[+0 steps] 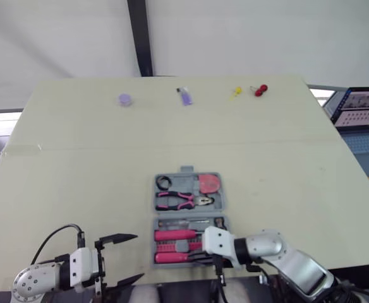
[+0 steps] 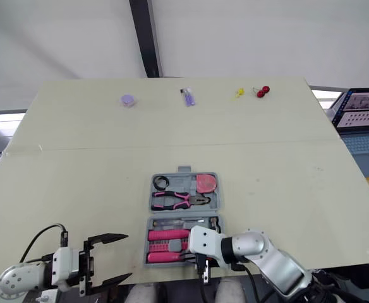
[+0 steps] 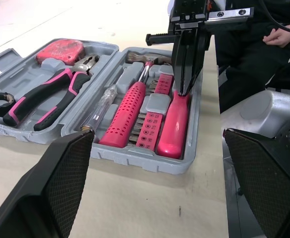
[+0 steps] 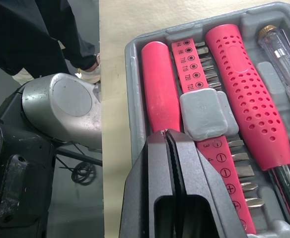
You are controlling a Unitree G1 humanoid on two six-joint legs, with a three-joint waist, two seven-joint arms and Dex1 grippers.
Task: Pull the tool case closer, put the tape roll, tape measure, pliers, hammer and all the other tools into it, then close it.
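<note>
Case (image 1: 189,214) lies open on the bench (image 1: 77,158), close to your near edge, lid half on the far side.

Lid half:
- tape roll (image 1: 164,183) in the left corner
- tape measure (image 1: 208,183) in the right corner
- pliers (image 1: 183,201) lying across below both

Near half, all seated in slots side by side:
- clear-handled tester (image 3: 99,111)
- hammer (image 3: 130,106) with the perforated pink grip
- pink bit strip (image 3: 152,124)
- smooth pink handle (image 3: 175,124) in the slot nearest the bench edge

Your right hand (image 3: 183,89) is over the near half of the case. Its fingers are pressed flat together with nothing between them, and the tips touch the top of the smooth pink handle.

Your left hand (image 1: 134,257) is spread wide and holds nothing. It sits left of the case by the bench's near edge, pointing toward the case and apart from it.

Along the far edge, well apart from the case:
- purple disc (image 1: 126,100)
- small purple item (image 1: 185,96)
- small yellow item (image 1: 236,92)
- red item (image 1: 261,89)

These four are too small to identify.

A laptop (image 1: 361,108) sits off the bench's right side. A person's hand (image 3: 284,34) rests on dark clothing behind the right hand in the left wrist view.
</note>
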